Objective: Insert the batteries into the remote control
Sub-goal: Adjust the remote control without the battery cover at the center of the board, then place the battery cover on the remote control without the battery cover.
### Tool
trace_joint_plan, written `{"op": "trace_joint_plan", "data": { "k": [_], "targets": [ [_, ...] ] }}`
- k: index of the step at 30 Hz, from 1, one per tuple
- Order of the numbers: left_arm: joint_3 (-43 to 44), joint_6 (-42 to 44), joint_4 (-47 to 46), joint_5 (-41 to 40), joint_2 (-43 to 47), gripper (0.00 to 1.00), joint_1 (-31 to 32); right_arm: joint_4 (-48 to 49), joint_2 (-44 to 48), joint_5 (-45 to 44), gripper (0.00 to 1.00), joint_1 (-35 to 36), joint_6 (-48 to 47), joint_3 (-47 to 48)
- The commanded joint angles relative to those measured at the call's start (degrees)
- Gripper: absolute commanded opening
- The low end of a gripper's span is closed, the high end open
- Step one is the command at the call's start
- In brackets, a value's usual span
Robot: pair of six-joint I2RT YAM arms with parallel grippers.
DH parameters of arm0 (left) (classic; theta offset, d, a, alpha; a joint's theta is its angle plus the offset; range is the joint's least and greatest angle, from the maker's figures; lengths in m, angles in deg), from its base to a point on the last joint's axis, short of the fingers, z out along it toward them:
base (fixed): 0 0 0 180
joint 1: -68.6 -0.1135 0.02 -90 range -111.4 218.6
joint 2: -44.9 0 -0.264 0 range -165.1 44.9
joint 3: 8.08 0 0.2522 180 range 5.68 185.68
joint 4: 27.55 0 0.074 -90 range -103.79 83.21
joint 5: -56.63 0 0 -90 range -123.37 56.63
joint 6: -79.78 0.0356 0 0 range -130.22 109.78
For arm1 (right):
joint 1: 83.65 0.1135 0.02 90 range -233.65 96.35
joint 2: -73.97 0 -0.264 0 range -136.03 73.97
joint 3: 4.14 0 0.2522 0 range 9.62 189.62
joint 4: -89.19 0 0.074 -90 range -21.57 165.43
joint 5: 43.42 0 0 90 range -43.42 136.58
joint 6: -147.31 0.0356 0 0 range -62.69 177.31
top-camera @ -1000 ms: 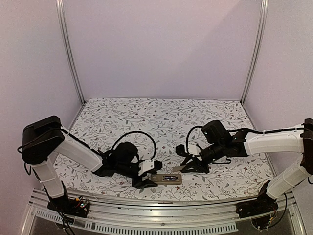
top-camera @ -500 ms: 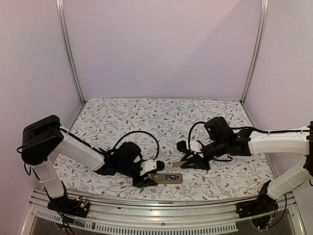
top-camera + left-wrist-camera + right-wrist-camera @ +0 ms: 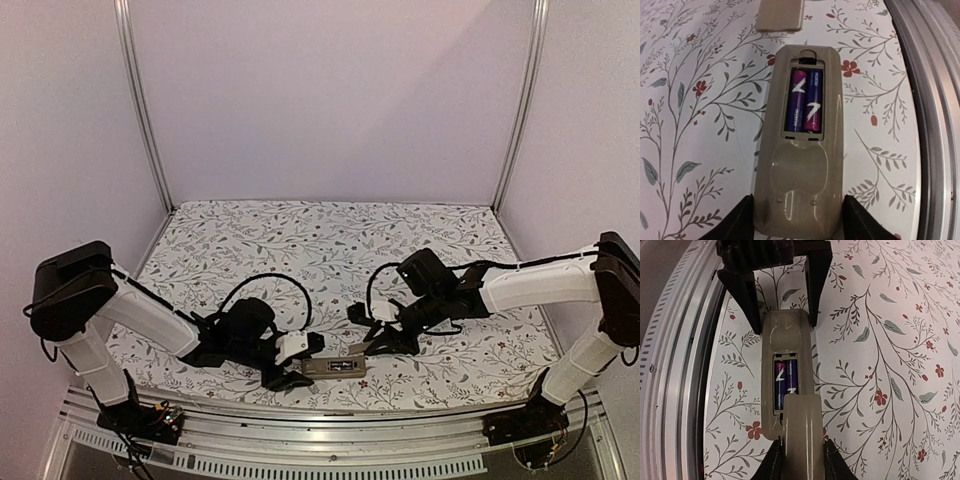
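**Inspector:** Position of remote control [image 3: 800, 175]?

**Assessor:** Back-up on worktop [image 3: 330, 240], close to near edge. Long axis running left to right between the two arms. Batteries [image 3: 804, 100] side by side in recess, parallel to that axis.

**Inspector:** Jaws?

**Assessor:** Left gripper [image 3: 785, 325] part-open, clamped across the remote's left end, pressed against both long edges. Right gripper [image 3: 801, 460] closed narrowly on cover panel [image 3: 802, 425], held over the right end in line with the axis, leading edge overlapping the recess.

**Inspector:** Deciding relation?

**Assessor:** Judged: cover to travel along the long axis toward left jaws. Right arm nearer the recess.
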Motion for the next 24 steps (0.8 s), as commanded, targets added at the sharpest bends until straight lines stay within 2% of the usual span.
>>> {"op": "trace_joint_plan", "data": {
  "k": [1,3,6,14,24],
  "targets": [
    [-2.6,-1.6,-4.2,0.2,1.7,0.74,0.8,-1.8,-3.4,-0.5,0.0,1.0,-1.0,3.4],
    [-2.6,-2.3,-4.7,0.4,1.5,0.81,0.8,-1.7,-5.0,-0.3,0.0,1.3,-0.5,4.7],
    [-3.4,-3.4,-4.8,0.3,2.1,0.82,0.8,-1.0,-6.5,-1.1,0.0,2.4,1.1,5.2],
    [-9.2,-5.0,-10.0,-2.6,5.7,0.82,0.7,3.6,-8.4,-1.4,0.0,5.3,6.0,4.4],
    [-13.0,-6.2,-16.3,-1.9,5.7,0.79,0.2,2.8,-12.4,-1.8,0.0,5.3,4.6,5.9]
  ]
}}
